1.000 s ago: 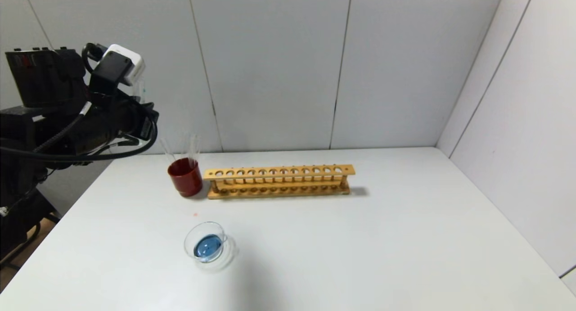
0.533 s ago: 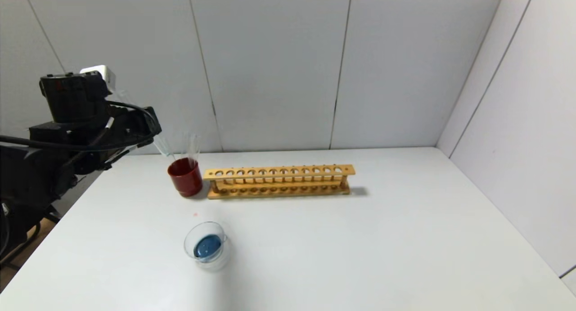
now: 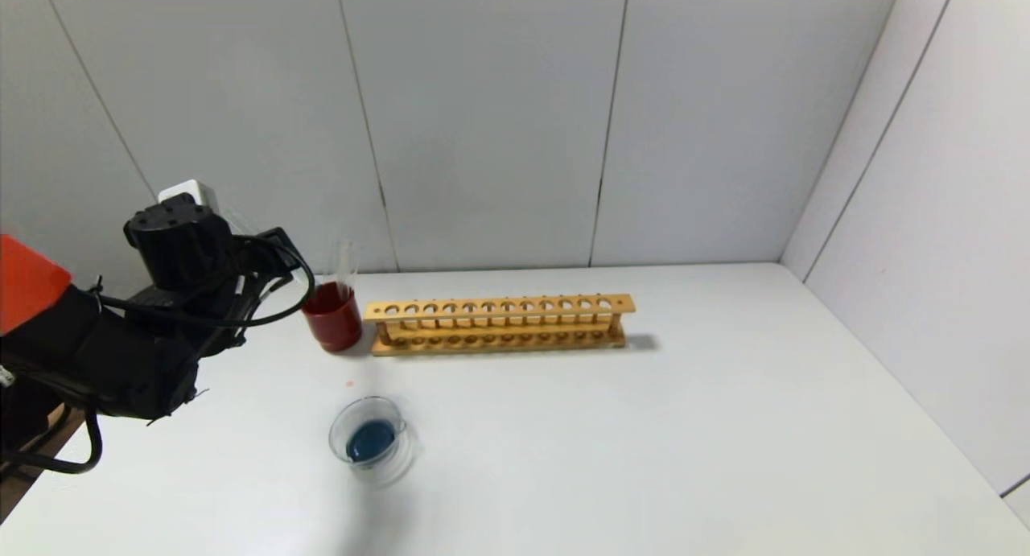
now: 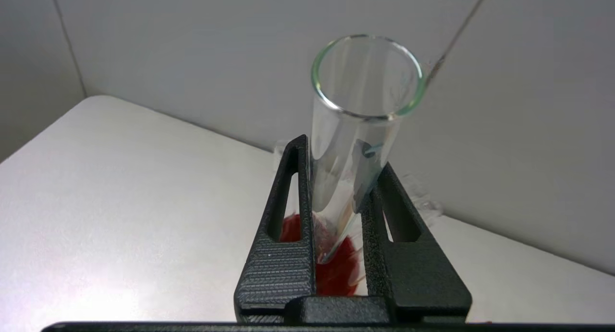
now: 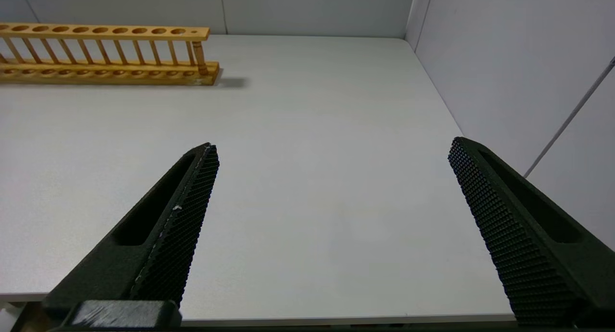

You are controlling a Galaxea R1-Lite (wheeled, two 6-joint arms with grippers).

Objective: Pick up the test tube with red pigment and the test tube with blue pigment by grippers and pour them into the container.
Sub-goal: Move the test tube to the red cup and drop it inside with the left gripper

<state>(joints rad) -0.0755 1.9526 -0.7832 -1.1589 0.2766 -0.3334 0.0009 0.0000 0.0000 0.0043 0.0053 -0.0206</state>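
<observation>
My left gripper (image 3: 278,254) (image 4: 341,156) is shut on a clear test tube (image 4: 355,130) that holds only a few teal-blue drops on its wall. The tube's round end points down at the mouth of the dark red cup (image 3: 332,319) (image 4: 336,274) at the back left. Another clear tube (image 3: 347,262) stands in that cup. The container (image 3: 372,442), a low glass dish, sits at the front left with dark blue liquid in it. No tube with orange-red liquid shows. My right gripper (image 5: 331,149) is open and empty over the table's right part; it is outside the head view.
A long wooden test tube rack (image 3: 499,323) (image 5: 105,53) stands empty right of the red cup. A wall runs along the table's back and right side. A small red spot (image 3: 349,384) lies between cup and dish.
My left arm has come down from high at the left toward the red cup, carrying the tube. The tube's lower end now sits at the cup's mouth. The dish has not moved.
</observation>
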